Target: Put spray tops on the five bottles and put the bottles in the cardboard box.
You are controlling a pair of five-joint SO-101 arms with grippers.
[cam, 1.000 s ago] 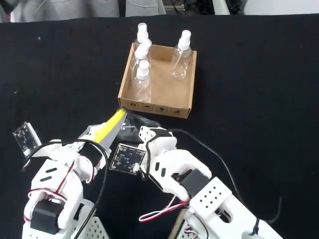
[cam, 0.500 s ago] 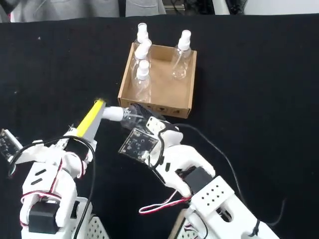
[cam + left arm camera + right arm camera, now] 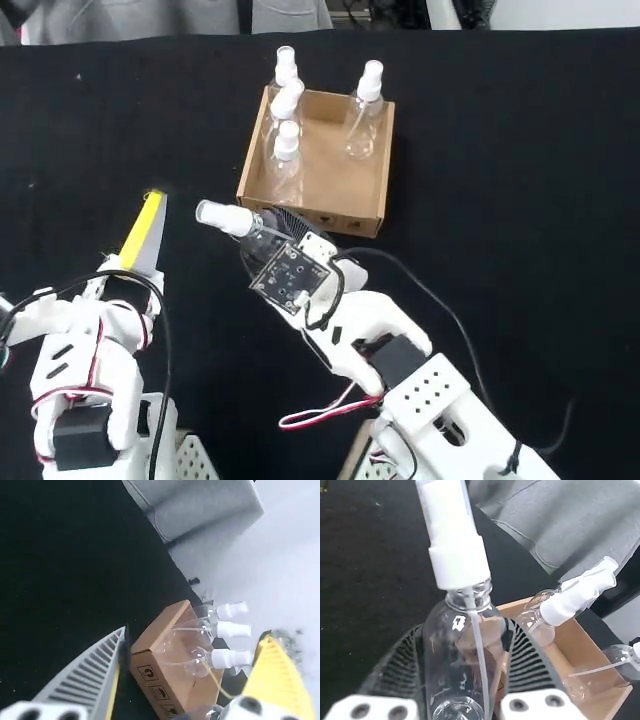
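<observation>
My right gripper (image 3: 463, 636) is shut on a clear bottle (image 3: 460, 662) whose white spray top (image 3: 452, 542) sits on its neck. In the high view this bottle (image 3: 261, 241) lies tilted in the right gripper (image 3: 270, 243) just in front of the cardboard box (image 3: 372, 196), with its spray top (image 3: 223, 217) pointing left. Several capped bottles (image 3: 286, 152) stand in the box. My left gripper (image 3: 141, 236), with a yellow finger, is open to the left of the spray top and apart from it. The left wrist view has its fingers (image 3: 97, 678) spread with the box (image 3: 166, 684) beyond them.
Black cloth covers the table (image 3: 520, 150). The box's right half holds one bottle (image 3: 364, 108) and has bare floor in front of it. A red and white cable (image 3: 320, 420) loops beside the right arm's base. Grey fabric lies past the table's far edge.
The left gripper has drawn back to the left, away from the bottle, leaving the spray top on it. The right gripper has turned slightly with the bottle still in its hold.
</observation>
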